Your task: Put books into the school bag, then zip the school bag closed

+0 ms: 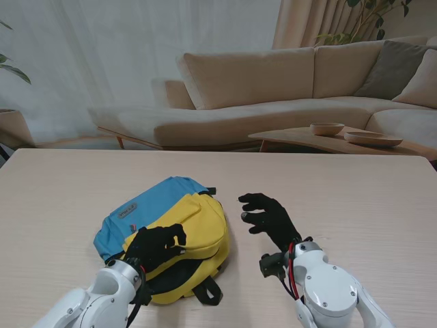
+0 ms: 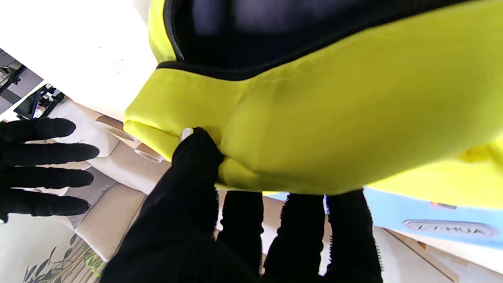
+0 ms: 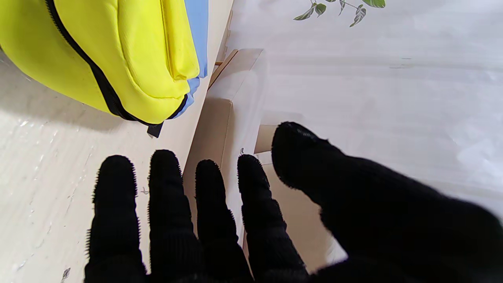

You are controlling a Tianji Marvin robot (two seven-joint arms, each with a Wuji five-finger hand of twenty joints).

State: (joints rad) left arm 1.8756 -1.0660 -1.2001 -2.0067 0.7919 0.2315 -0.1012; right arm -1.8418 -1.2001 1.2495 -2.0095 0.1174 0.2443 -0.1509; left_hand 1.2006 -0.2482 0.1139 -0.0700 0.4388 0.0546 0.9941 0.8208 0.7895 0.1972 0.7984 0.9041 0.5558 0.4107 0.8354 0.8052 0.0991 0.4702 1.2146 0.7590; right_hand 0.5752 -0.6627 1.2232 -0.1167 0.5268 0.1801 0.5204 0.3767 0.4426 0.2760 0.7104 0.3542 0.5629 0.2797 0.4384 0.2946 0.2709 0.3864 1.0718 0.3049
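Your school bag (image 1: 174, 229), yellow on its front with a blue back panel, lies flat on the desk (image 1: 355, 191), left of the middle and close to you, its dark zipper line (image 2: 275, 65) running along the yellow edge. Your left robot hand (image 1: 156, 244) sits on the near yellow part of the bag; in its wrist view the thumb (image 2: 196, 157) presses into a fold of the yellow fabric while the other fingers (image 2: 298, 220) lie under the edge, and the hand is opening around the bag's front panel. Through the gap beside the zipper you see only a dark interior, and you cannot tell what is inside. Your right robot hand (image 1: 268, 217) hovers just to the right of the bag, apart from it, palm facing sideways over bare desk, fingers (image 3: 165, 188) curved and part open, grasping nothing. Beyond the desk stand a beige sofa (image 1: 273, 89) and a low table with two bowls (image 1: 326, 128).
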